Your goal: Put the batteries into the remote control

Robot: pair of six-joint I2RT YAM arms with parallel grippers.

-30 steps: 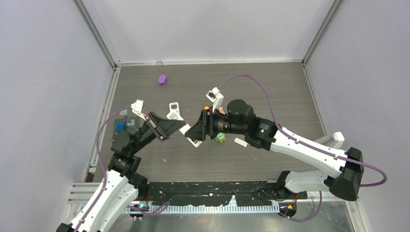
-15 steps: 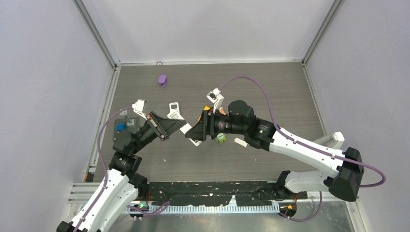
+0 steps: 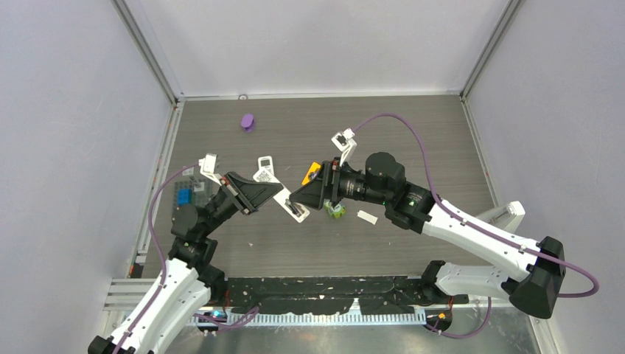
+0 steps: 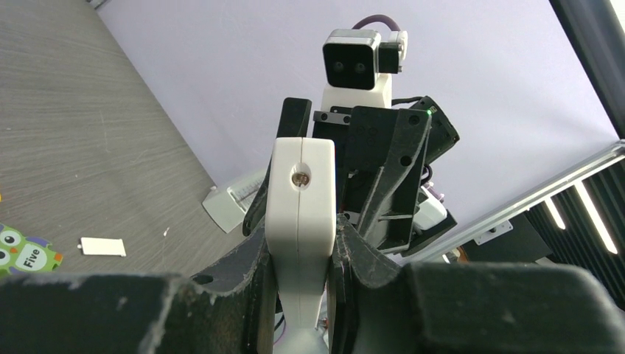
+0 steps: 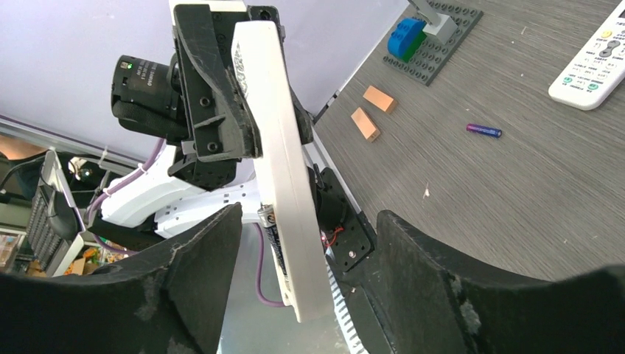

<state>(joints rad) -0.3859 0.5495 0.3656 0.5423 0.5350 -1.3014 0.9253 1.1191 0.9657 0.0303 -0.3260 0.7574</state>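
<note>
The left gripper [image 3: 274, 193] is gripping a white remote control [image 3: 293, 209] above the grey table [image 3: 413, 133], and the right gripper [image 3: 304, 195] is hovering just beside it. 1 second remote [image 3: 264, 169] is lying flat just behind them; a green toy block [image 3: 337, 211] and a small white panel [image 3: 367, 217] are sitting near the right gripper

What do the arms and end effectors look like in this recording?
The left arm and right arm both have white link shells with black joints. The left end effector and right end effector are black, wedge-shaped and two-fingered. A purple cable loops along each arm to a white wrist camera. A green light glows on the right arm.
</note>
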